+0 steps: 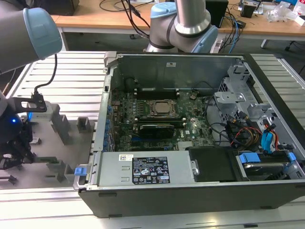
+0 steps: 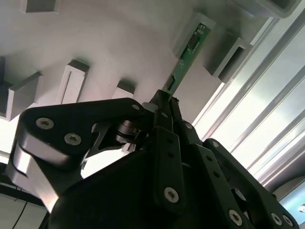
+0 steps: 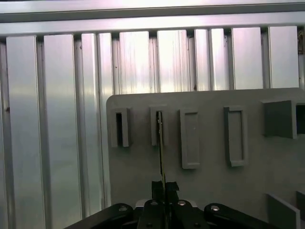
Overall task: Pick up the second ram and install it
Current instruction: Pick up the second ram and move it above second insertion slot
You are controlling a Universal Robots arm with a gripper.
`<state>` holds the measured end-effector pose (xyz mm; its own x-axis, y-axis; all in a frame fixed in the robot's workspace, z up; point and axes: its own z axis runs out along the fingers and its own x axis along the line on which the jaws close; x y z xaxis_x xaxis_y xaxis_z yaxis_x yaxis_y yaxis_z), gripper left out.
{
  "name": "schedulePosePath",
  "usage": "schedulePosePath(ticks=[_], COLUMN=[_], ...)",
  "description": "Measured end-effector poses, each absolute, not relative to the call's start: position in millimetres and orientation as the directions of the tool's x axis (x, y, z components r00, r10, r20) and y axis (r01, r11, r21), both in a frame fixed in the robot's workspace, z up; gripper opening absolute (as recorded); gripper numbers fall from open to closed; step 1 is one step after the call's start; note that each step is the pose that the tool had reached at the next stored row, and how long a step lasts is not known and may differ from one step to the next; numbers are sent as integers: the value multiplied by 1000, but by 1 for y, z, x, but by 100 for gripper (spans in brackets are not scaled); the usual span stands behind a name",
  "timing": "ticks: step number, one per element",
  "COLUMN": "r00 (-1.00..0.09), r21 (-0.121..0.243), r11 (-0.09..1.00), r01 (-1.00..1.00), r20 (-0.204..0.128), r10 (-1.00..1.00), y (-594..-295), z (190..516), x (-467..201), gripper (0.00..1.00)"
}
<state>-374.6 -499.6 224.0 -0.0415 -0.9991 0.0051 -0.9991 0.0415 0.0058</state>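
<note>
Claw (image 2: 164, 98): one, pinched shut on the second ram (image 2: 188, 55). Second ram: one, green, on edge, far end in a grey holder block (image 3: 159, 125). Slotted holder blocks (image 3: 189, 138): several, in a row.

1. Arm (image 1: 29, 32): my grey links with blue joint caps, reaching from the base to the exterior view's left edge.
2. Wrist: turned downward at that edge.
3. Gripper (image 2: 163, 101): my black fingers (image 2: 165, 143) drawn together, pinching one end of the second ram (image 2: 187, 59), seen in both wrist views.
</note>
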Motion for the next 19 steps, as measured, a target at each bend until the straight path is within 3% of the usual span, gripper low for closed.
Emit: schedulePosePath(ticks=[19], r00=[-42], r21=[6], r11=[42], r01=[-999], r20=[5], r10=[-999], y=[-493], z=[274], x=[-375], gripper=[13])
